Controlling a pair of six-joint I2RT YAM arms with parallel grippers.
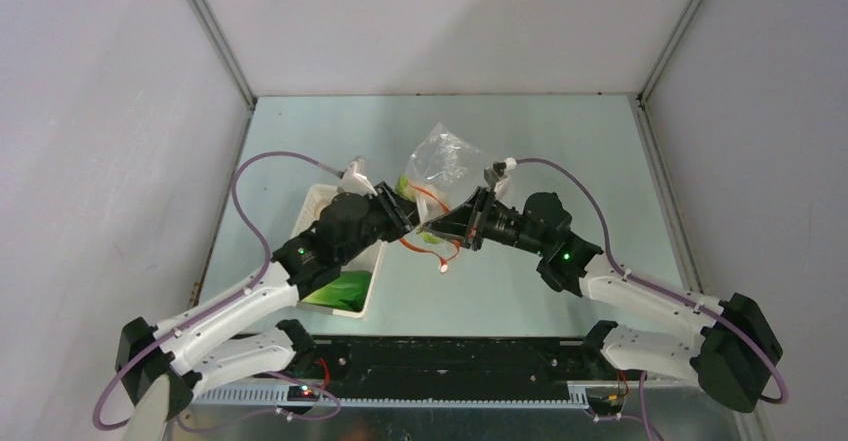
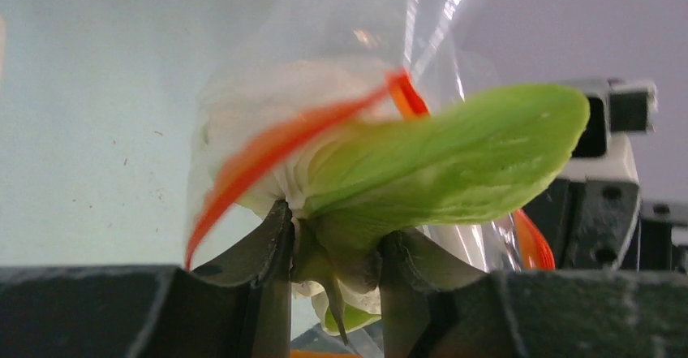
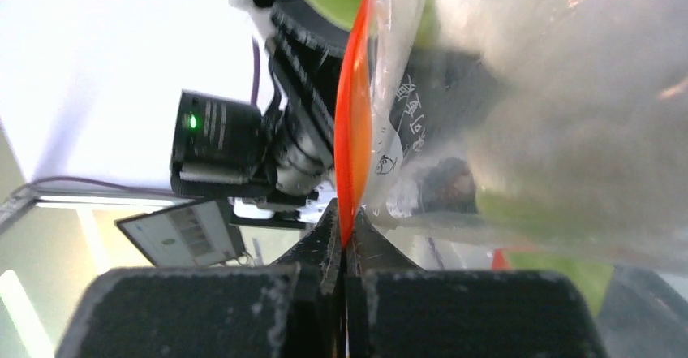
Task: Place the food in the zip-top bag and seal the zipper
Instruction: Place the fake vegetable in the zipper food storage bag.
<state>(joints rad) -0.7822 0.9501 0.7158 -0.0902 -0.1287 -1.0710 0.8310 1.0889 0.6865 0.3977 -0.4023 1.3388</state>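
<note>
A white basket (image 1: 312, 201) sits by the table's (image 1: 560, 131) left edge, partly under the left arm, with a green leafy piece (image 1: 342, 289) in its near end. Over the table's middle the zip-top bag (image 1: 440, 161) hangs between the two arms, its body rising toward the far edge. A pale lump (image 2: 268, 90) shows through the plastic. The left gripper (image 2: 337, 252) is clamped on the leafy end of a bok choy (image 2: 454, 155). The leaf stretches away from the fingers across the bag's mouth, and whether its tip is inside cannot be told. The right gripper (image 3: 345, 240) is pinched tight on the zipper (image 3: 355, 131), which runs straight out from its jaws.
</note>
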